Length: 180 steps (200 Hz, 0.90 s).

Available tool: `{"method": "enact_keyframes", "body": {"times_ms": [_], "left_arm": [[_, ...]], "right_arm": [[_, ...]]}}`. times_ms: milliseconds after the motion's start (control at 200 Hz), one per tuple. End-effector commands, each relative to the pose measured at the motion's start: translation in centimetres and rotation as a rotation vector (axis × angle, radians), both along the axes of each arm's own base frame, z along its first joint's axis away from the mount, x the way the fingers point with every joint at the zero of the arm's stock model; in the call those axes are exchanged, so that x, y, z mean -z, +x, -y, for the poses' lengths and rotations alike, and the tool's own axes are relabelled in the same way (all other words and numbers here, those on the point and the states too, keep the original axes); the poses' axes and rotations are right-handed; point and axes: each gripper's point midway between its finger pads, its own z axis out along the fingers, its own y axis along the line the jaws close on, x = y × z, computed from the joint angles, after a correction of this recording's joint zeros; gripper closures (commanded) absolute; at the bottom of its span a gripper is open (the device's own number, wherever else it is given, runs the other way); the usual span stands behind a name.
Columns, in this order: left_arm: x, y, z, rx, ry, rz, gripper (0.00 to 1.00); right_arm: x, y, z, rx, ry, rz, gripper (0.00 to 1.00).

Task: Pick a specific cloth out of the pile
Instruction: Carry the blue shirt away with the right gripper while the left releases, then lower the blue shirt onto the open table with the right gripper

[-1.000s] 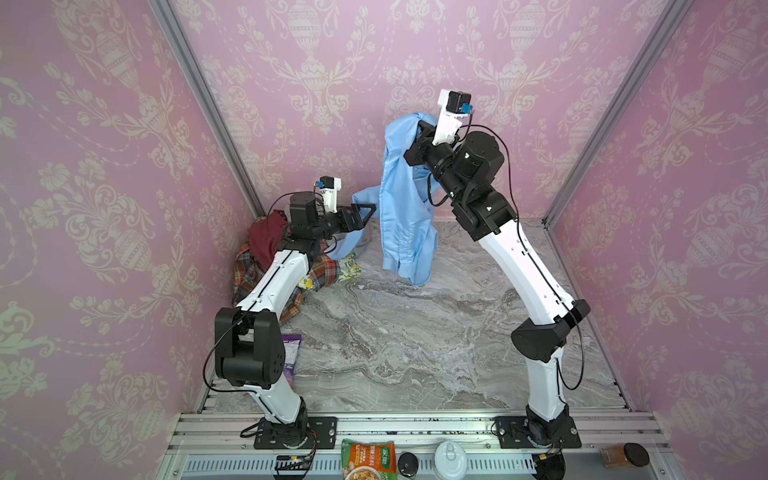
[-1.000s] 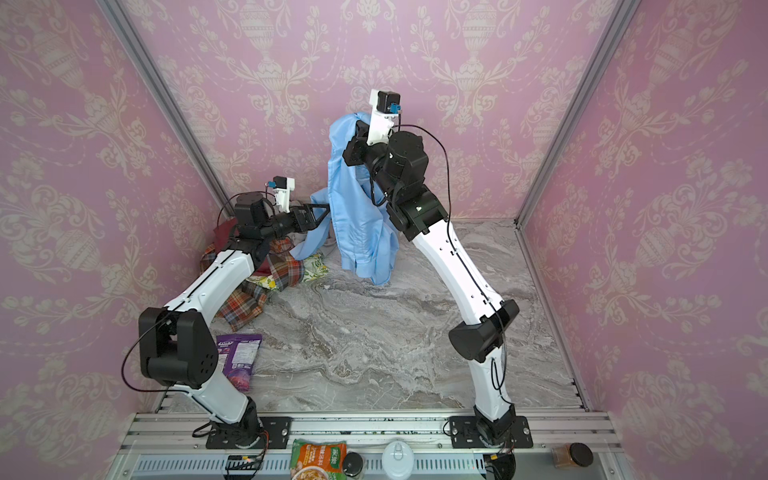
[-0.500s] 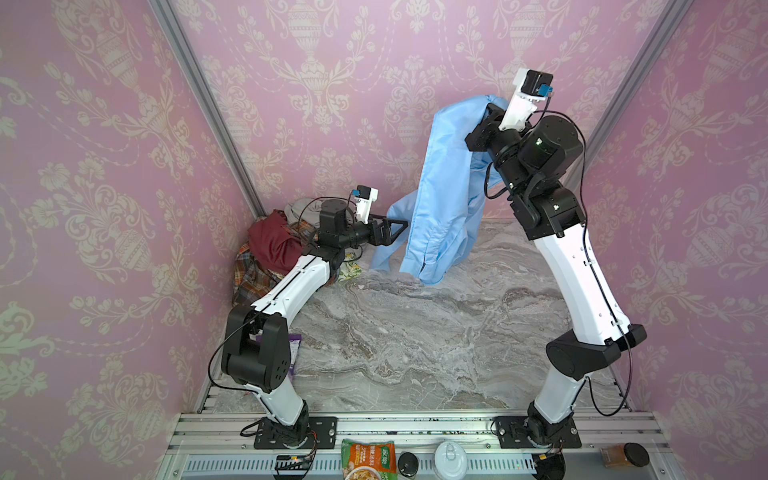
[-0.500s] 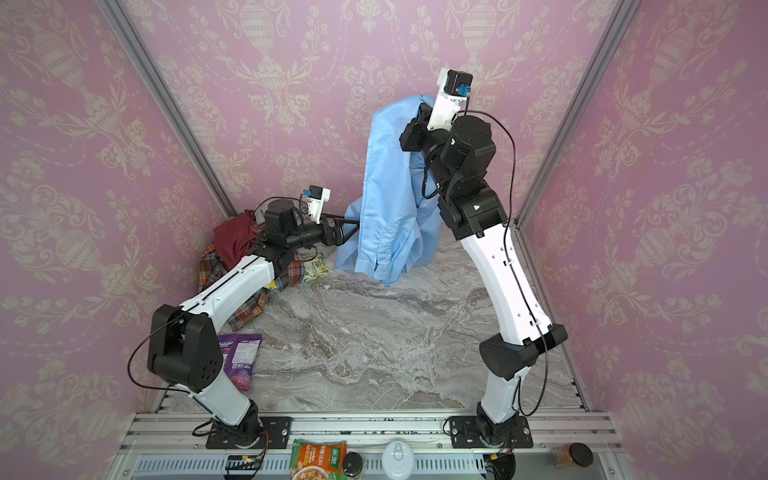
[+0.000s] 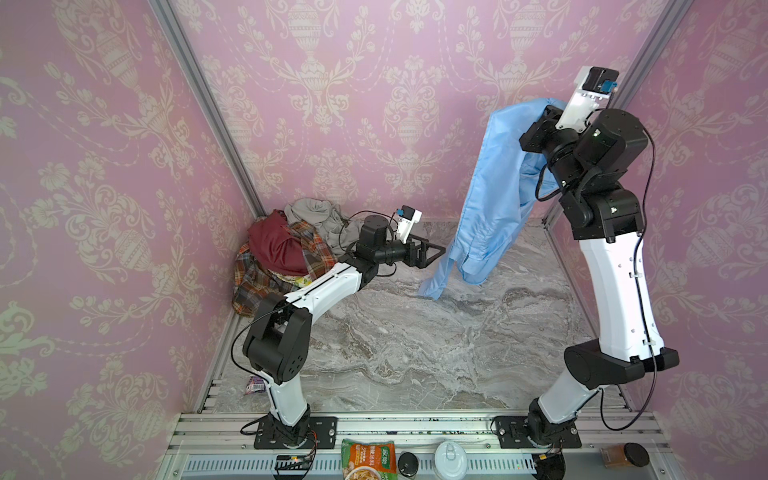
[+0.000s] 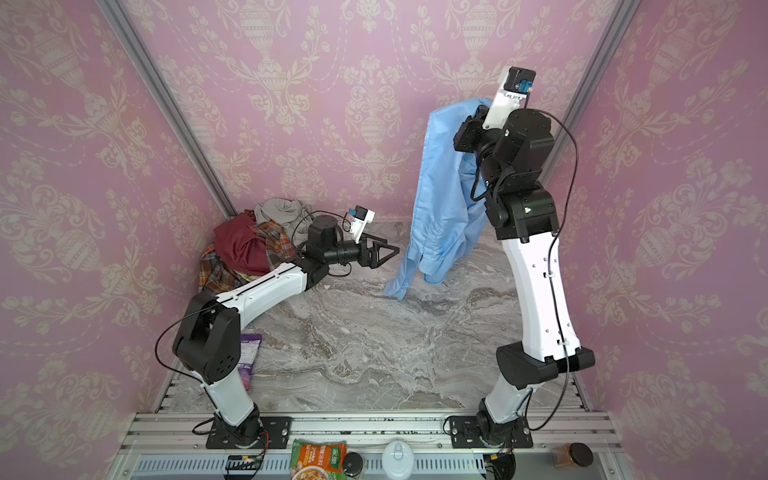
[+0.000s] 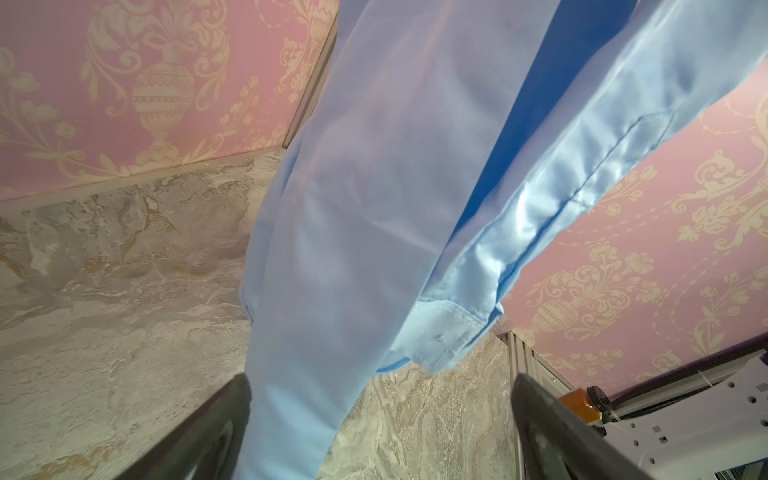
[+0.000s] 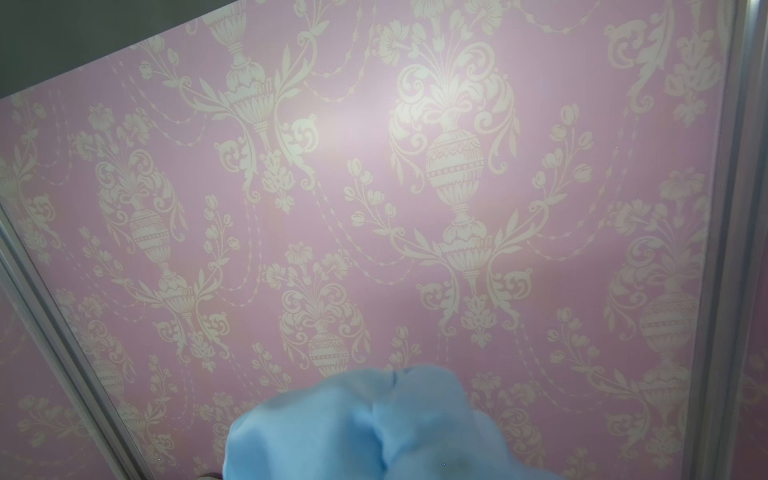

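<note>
Over the worktop, the left gripper was seen stretched further out than a second before, jaws spread wide and empty, just beside the hanging sleeve. The cloth had been swung rightward and higher, pinched in the closed jaws of the right gripper (well apart from the pile in the far corner), so the extraction was judged essentially done.
</note>
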Motion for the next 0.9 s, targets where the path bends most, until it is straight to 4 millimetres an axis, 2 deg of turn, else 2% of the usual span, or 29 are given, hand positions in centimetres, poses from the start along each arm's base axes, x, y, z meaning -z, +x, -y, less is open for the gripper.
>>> {"method": "enact_keyframes", "body": {"times_ms": [0,170,340,505,620,766,896], "left_arm": [[-1.4,-0.1,1.5,0.011,-0.007,0.055,0.01],[-1.0,-0.9,3.5,0.043,-0.005,0.05,0.01],[-1.2,-1.1,4.4,0.057,-0.008,0.052,0.01],[-1.7,-1.1,4.7,0.061,-0.015,0.063,0.01],[-1.3,-1.0,4.9,0.061,-0.007,0.057,0.01],[-0.1,-0.8,5.2,0.061,0.005,0.038,0.01],[0.6,-1.1,5.9,0.068,0.006,0.029,0.01]], "right_arm": [[-1.0,-2.0,2.2,0.025,-0.011,0.009,1.0],[-0.8,-2.4,6.0,0.079,-0.003,-0.017,1.0],[-1.0,-2.3,8.3,0.1,0.005,-0.017,1.0],[-1.6,-2.1,8.8,0.107,-0.003,-0.001,1.0],[-1.8,-2.1,8.8,0.101,0.001,0.005,1.0],[-1.1,-2.4,8.5,0.084,0.013,-0.016,1.0],[-0.2,-3.8,8.3,0.075,0.039,-0.035,1.0]]}}
